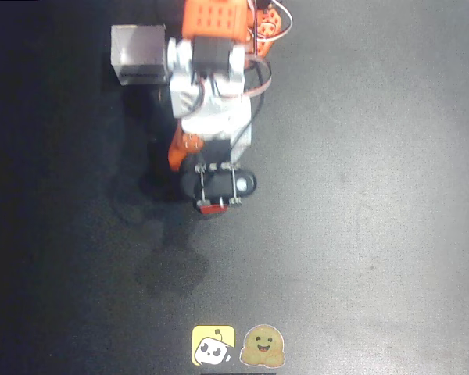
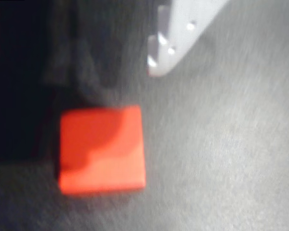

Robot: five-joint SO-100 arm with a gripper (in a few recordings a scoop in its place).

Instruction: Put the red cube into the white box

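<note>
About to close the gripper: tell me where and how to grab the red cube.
Take the red cube across two opposite flat side faces, coming straight down from above. It lies flat and alone on the dark table, top face exposed, so the white finger should fit beside it.

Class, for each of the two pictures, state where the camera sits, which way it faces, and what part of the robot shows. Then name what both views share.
Overhead view: sits above, faces straight down on the dark table, showing the arm, the white box and two stickers.
Wrist view: rides on the arm, faces down at the red cube; one white finger of the tool shows.
Shared: the red cube and the table.
</note>
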